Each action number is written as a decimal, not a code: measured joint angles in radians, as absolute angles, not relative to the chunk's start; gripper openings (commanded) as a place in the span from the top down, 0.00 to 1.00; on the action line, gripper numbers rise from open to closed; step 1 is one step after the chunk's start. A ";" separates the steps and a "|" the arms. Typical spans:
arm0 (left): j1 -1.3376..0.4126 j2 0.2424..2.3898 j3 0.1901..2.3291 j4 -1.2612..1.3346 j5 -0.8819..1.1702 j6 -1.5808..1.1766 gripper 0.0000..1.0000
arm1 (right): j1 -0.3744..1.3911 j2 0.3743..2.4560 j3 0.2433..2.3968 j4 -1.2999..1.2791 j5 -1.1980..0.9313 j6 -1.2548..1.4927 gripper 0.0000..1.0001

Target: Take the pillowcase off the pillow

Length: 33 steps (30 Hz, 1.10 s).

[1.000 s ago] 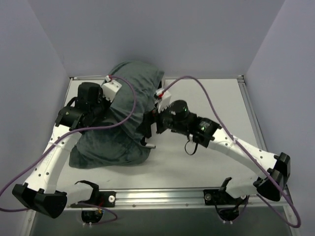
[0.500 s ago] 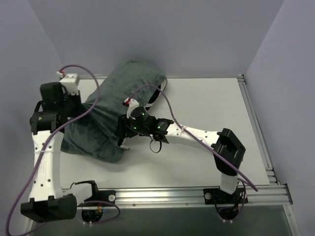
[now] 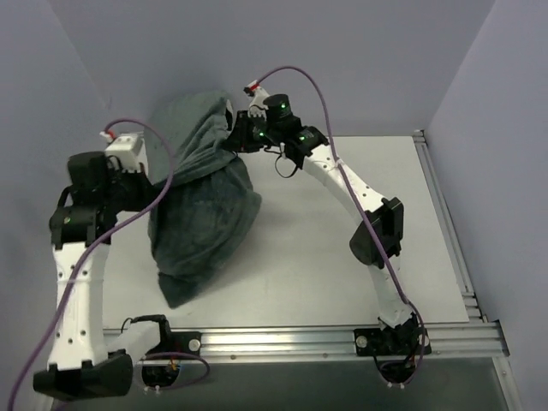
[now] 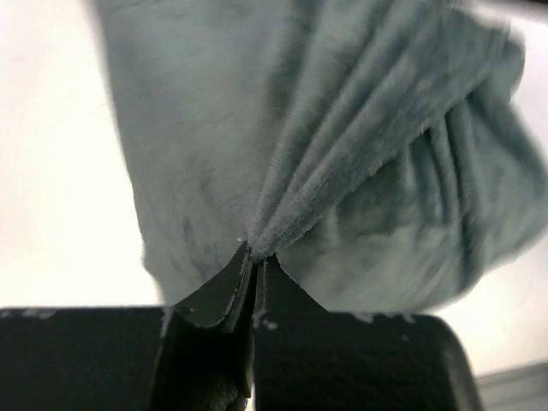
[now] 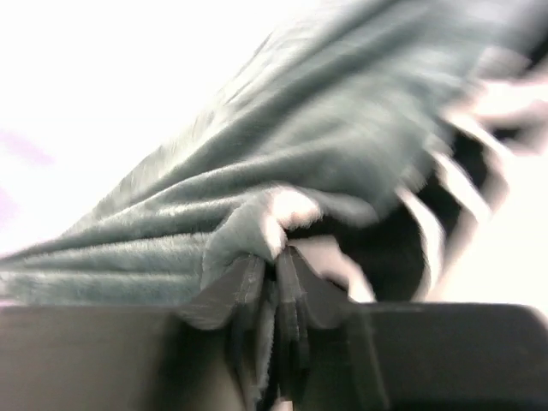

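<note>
The pillowcase shows its plain dark grey face and hangs as a bulging bundle from the far left of the table toward the front. My left gripper is shut on a gathered fold of its left side; in the left wrist view the pleats fan out from the closed tips. My right gripper is shut on the cover's far top edge, with black-and-white stripes showing beside the tips. The pillow is hidden inside the cover.
The grey table stretches to the right of the bundle. Purple walls stand close behind and at both sides. A metal rail with the arm bases runs along the near edge. Purple cables loop over both arms.
The right gripper shut on the fabric near the bundle's near middle and swung it up toward the far side. The bundle now hangs lengthwise toward the front. The left gripper kept its hold.
</note>
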<state>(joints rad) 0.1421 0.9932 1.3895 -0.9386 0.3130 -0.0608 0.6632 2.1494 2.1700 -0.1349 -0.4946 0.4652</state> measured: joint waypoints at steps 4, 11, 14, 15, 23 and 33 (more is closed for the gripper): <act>-0.060 1.190 1.448 -0.939 0.217 0.022 0.98 | 0.559 2.186 2.235 -0.216 -0.449 0.411 0.38; -0.156 1.346 1.629 -0.946 0.241 0.036 0.98 | 0.423 2.096 2.069 -0.310 -0.243 0.365 0.35; -0.185 1.396 1.685 -0.942 0.251 0.034 0.98 | 0.500 1.906 1.831 -0.288 -0.126 0.347 0.44; -0.192 1.416 1.700 -0.941 0.252 0.033 0.98 | 0.557 1.838 1.766 -0.272 -0.092 0.341 0.47; -0.217 1.526 1.772 -0.941 0.258 0.027 0.98 | 1.006 1.563 1.527 0.025 -0.009 0.387 0.82; -0.221 1.526 1.792 -0.945 0.259 0.001 0.98 | 0.998 1.883 1.645 -0.076 0.251 0.385 0.37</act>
